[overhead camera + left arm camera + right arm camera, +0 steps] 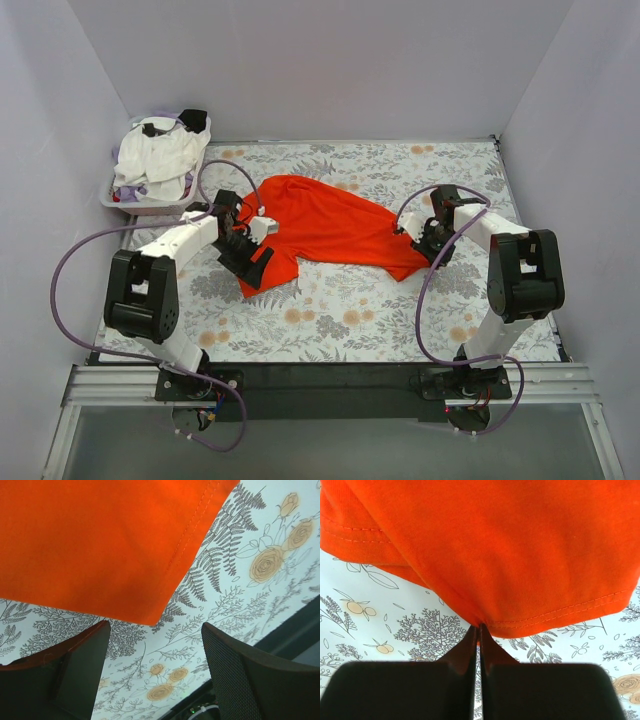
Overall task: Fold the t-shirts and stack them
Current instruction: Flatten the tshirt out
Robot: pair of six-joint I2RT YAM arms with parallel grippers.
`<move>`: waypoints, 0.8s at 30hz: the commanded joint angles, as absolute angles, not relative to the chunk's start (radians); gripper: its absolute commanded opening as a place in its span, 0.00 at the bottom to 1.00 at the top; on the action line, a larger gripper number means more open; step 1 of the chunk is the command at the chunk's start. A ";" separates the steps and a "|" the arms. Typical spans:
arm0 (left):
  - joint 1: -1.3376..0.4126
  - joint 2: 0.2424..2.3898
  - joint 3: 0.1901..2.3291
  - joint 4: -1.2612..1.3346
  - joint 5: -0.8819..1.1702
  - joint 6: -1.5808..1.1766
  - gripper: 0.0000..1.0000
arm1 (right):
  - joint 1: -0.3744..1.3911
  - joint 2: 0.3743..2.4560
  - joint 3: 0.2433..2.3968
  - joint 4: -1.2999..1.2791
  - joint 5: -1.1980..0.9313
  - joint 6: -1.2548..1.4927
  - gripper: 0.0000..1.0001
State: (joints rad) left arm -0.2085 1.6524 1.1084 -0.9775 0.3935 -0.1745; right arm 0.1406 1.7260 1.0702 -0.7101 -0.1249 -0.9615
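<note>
Apparently spreading the bright orange-red cloth t-shirt (330,225): right gripper (479,627) pinches its hem, wide-open left gripper (156,645) should next grasp its corner

You can see the orange shirt (90,540) fill the top of the view, its stitched corner pointing down toward the gap between the left gripper's (155,647) two dark fingers (80,670), which stand wide apart above the flower cloth (240,585) with its yellow roses.
</note>
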 commanded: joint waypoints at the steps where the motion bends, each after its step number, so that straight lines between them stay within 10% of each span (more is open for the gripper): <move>1: -0.264 1.560 1.031 -0.849 0.295 -0.136 0.72 | 0.143 1.729 1.115 -0.738 -0.115 -0.936 0.01; 12: -0.374 1.534 0.829 -0.617 0.135 -0.060 0.70 | 0.141 1.712 1.160 -0.795 -0.117 -0.928 0.01; 14: -0.379 1.539 0.790 -0.603 0.115 -0.043 0.61 | 0.143 1.707 1.158 -0.801 -0.114 -0.931 0.01; 18: -0.387 1.519 0.746 -0.615 0.107 -0.021 0.11 | 0.141 1.695 1.164 -0.804 -0.110 -0.936 0.01; 24: -0.373 1.488 0.924 -0.709 0.156 -0.147 0.00 | 0.123 1.684 1.235 -0.811 -0.109 -0.931 0.01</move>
